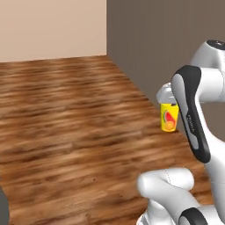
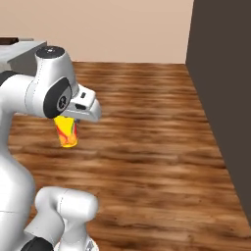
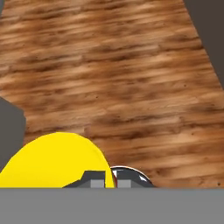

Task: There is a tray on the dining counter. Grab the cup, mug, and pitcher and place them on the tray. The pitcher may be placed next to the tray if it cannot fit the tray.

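At right of centre the pincer (image 3: 107,178) was clamped on the cup (image 1: 169,117), which could slip while carried over wood floor (image 1: 66,114).

arm (image 1: 206,79): glossy white rounded shells | joints: dark grey-black bands and caps, one black cap on top of upper joint | forearm: long black inlay strip with small faint lettering | wrist housing (image 2: 86,109): light grey, wedge-shaped, small dark slot
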Tool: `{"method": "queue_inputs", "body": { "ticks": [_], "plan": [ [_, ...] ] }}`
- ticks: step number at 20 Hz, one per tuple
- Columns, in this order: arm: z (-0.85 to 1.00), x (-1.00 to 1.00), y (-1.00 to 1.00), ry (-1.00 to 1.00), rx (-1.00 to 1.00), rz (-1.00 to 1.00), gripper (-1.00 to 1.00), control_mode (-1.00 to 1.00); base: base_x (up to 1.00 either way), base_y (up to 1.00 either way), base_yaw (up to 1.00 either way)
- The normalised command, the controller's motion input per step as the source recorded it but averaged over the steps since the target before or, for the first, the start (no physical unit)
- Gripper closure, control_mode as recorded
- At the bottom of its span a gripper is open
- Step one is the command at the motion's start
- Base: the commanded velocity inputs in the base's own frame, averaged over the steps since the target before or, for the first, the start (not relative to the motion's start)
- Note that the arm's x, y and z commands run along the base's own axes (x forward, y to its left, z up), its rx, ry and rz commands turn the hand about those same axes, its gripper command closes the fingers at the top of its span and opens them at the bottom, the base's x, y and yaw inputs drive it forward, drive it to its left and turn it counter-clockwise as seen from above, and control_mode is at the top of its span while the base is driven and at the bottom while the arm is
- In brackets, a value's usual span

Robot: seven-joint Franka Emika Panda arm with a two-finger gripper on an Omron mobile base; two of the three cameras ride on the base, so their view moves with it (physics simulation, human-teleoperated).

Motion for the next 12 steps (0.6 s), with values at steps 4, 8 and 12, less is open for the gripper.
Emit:
{"method": "queue_inputs", "body": {
  "ticks": [4, 8, 12],
  "plan": [
    [0.00, 0.00, 0.00, 0.00, 0.00, 0.00, 1.00, 1.00, 1.00, 0.05, 0.05],
    [0.00, 0.00, 0.00, 0.00, 0.00, 0.00, 1.00, 1.00, 1.00, 0.06, 0.04],
    [0.00, 0.00, 0.00, 0.00, 0.00, 0.00, 1.00, 1.00, 1.00, 0.00, 0.05]
  ]
}}
